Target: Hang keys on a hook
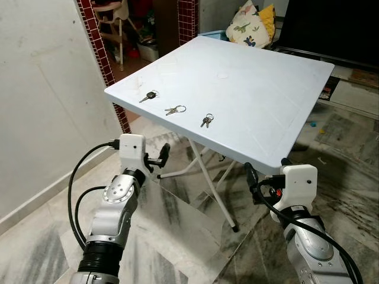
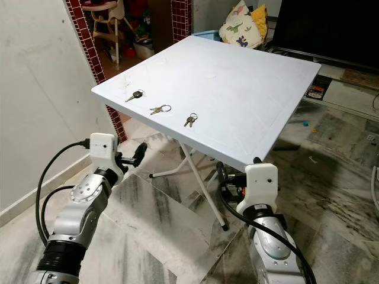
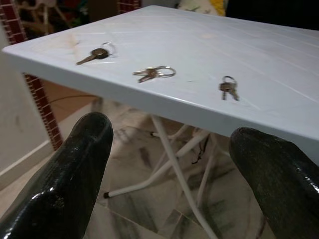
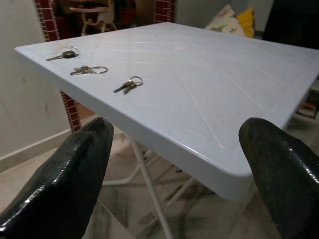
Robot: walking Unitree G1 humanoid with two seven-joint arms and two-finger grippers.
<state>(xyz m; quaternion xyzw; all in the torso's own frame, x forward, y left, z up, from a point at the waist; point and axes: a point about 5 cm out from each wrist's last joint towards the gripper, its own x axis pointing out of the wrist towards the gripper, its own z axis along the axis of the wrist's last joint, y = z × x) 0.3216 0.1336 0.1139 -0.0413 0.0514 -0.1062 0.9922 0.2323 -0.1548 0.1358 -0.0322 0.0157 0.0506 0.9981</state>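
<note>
Three sets of keys lying in a row near the front edge of the pale blue folding table [image 1: 260,89]: a black-headed key [image 1: 148,96] farthest to the left, a ringed bunch [image 1: 174,110] in the middle, a smaller bunch [image 1: 206,120] nearest the right. All sitting below and ahead of both pincers, untouched. Left gripper [image 3: 174,164] hovering in front of the table edge, fingers [image 3: 75,169] spread wide, pinching nothing. Right gripper [image 4: 184,164] waiting in front of the near corner, fingers [image 4: 279,169] likewise spread and empty. Marbled floor [image 1: 177,236] lying beneath.
</note>
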